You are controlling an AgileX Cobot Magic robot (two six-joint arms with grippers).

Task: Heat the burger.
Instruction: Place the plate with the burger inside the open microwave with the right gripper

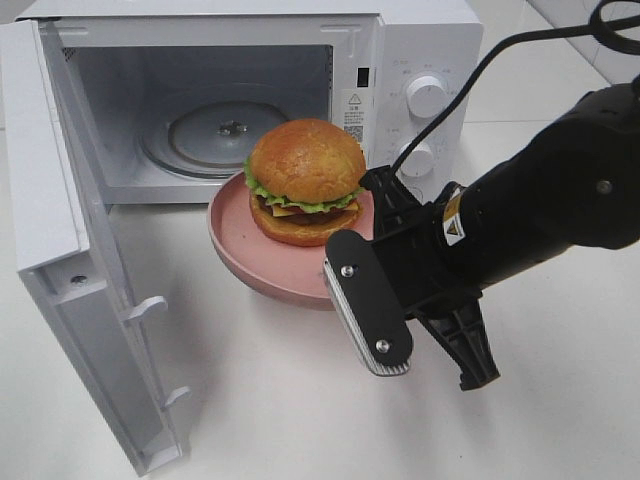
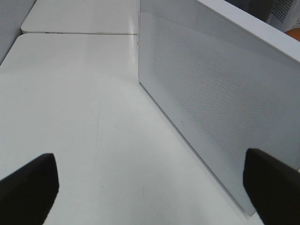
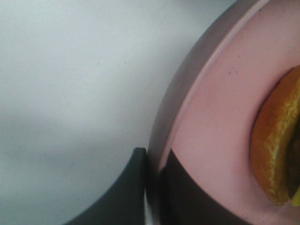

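The burger (image 1: 305, 180), with a glossy brown bun, green lettuce and cheese, sits on a pink plate (image 1: 250, 250) just in front of the open microwave cavity (image 1: 225, 135). My right gripper (image 1: 374, 198) comes in from the right and is shut on the plate's right rim. In the right wrist view its fingers (image 3: 136, 187) pinch the plate rim (image 3: 220, 117), with the burger's bun (image 3: 276, 150) close by. My left gripper (image 2: 150, 187) is out of the exterior view. It stands open and empty, facing the outer side of the microwave door (image 2: 211, 108).
The white microwave (image 1: 420, 60) stands at the back with its glass turntable bare. Its door (image 1: 60, 220) swings out far to the left, toward the table's front. Two knobs (image 1: 427, 97) sit on its right panel. A black cable (image 1: 480, 70) runs above my right arm.
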